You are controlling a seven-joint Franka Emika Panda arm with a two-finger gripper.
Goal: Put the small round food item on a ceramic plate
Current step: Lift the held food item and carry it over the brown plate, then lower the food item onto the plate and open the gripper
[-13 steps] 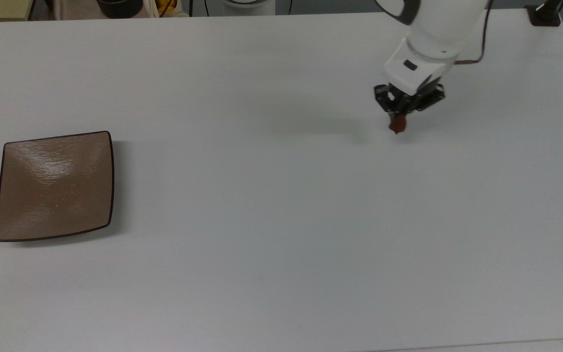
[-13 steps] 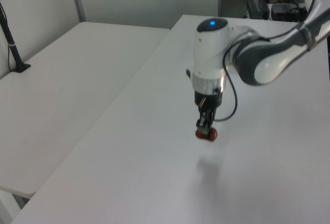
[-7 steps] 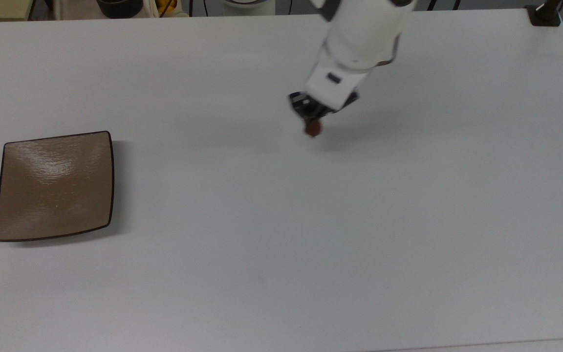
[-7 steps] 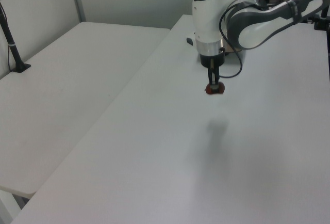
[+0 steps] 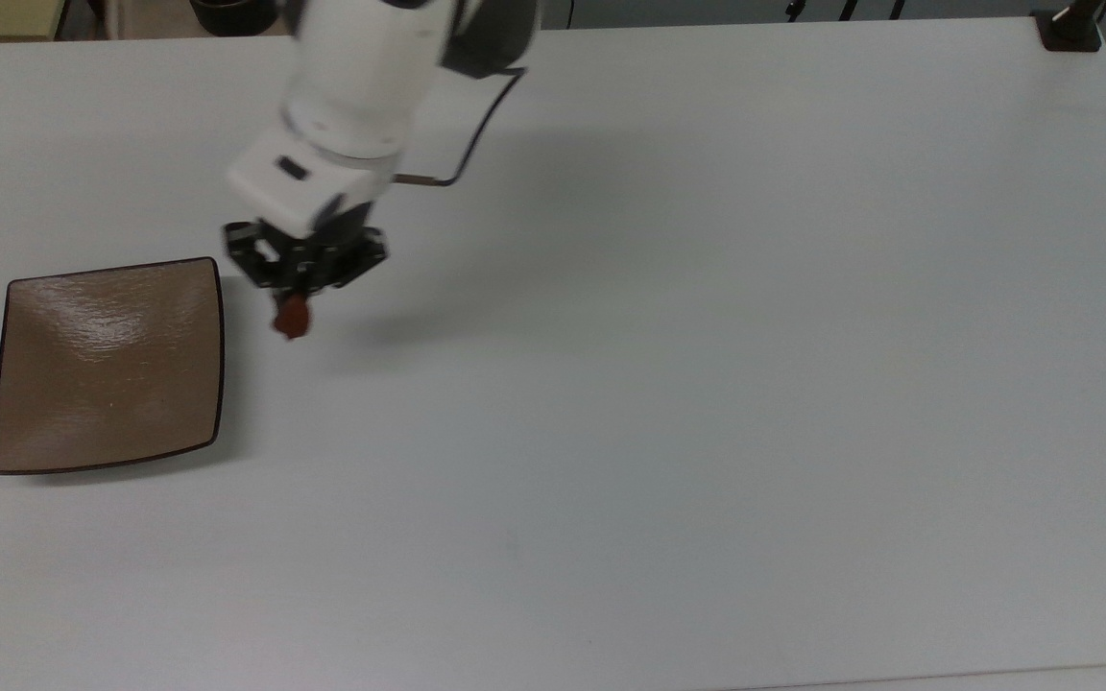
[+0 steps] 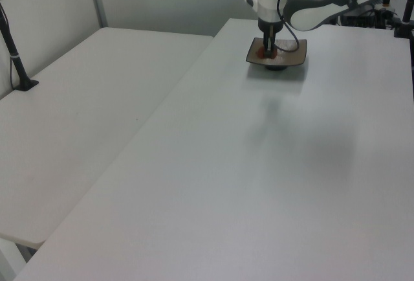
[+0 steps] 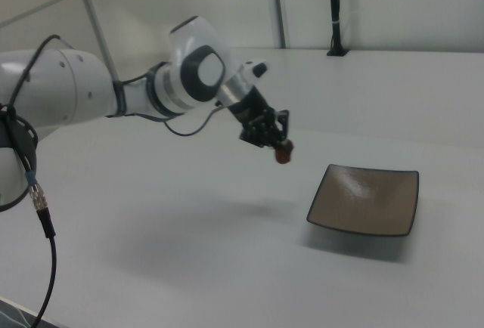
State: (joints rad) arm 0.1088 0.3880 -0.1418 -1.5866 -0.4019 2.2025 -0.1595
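Note:
The small round food item (image 5: 293,316) (image 7: 283,153) (image 6: 262,53) is a glossy reddish-brown lump held in the air, and my gripper (image 5: 295,309) (image 7: 281,149) (image 6: 266,50) is shut on it. The ceramic plate (image 5: 108,365) (image 7: 367,199) (image 6: 291,57) is square, tan-brown with a dark rim, and lies bare on the white table at the top view's left. In the top view the lump hangs just to the right of the plate's upper right corner, above the table. In the right view it is up and to the left of the plate.
A white table (image 5: 668,384) carries everything. A black cable (image 5: 465,154) loops from the arm. In the left view a second white table (image 6: 71,119) stands on the left with a black post (image 6: 14,54).
The arm has swept from the top view's right across to its left, carrying the lump from far right to beside the plate. The plate has not moved.

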